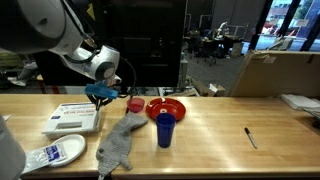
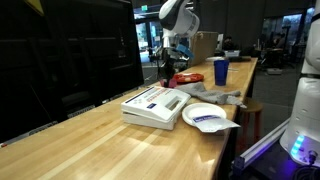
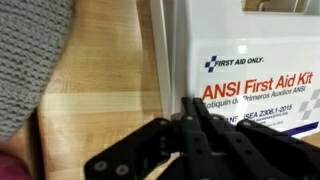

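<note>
Fingers of the black Robotiq claw (image 3: 196, 112) stand pinched together, nothing visible between them, just above the cloth-side edge of the flat white plastic first aid kit (image 3: 262, 50), which lies lengthwise along the long wooden table (image 3: 110, 70), bare wood separating it from the crumpled grey knitted cloth (image 3: 28, 60).

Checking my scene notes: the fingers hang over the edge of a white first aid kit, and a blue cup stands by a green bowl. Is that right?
One detail is wrong: the bowl is red, not green, as an exterior view shows. The rest holds: the fingers hang over the edge of the white first aid kit, and the blue cup stands by the bowl.
</note>
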Available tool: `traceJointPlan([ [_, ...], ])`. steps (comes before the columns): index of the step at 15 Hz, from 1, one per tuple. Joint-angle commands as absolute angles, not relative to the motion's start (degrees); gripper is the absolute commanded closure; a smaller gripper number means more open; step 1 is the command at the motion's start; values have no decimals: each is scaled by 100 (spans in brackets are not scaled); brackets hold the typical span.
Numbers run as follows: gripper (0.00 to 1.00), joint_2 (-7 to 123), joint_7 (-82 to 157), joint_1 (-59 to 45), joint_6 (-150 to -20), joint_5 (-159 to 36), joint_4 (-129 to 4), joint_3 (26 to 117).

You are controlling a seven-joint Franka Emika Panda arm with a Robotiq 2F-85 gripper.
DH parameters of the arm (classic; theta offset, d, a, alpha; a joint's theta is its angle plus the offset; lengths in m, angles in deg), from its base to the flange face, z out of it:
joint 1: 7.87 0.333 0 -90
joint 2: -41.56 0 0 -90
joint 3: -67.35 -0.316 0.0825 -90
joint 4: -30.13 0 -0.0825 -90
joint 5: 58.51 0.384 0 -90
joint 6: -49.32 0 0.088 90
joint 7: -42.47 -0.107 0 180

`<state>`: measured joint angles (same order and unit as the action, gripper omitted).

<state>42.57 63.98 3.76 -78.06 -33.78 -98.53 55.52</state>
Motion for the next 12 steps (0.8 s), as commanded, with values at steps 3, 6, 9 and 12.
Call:
traceJointPlan([
  [3, 100, 4161, 6377, 376, -7753, -3491, -9743, 5542],
  [6, 100, 4066, 6459, 387, -7745, -3481, -9754, 5528],
  [9, 100, 3968, 6860, 383, -7691, -3442, -9765, 5537],
  [12, 100, 3721, 7606, 413, -7205, -3410, -9814, 5538],
])
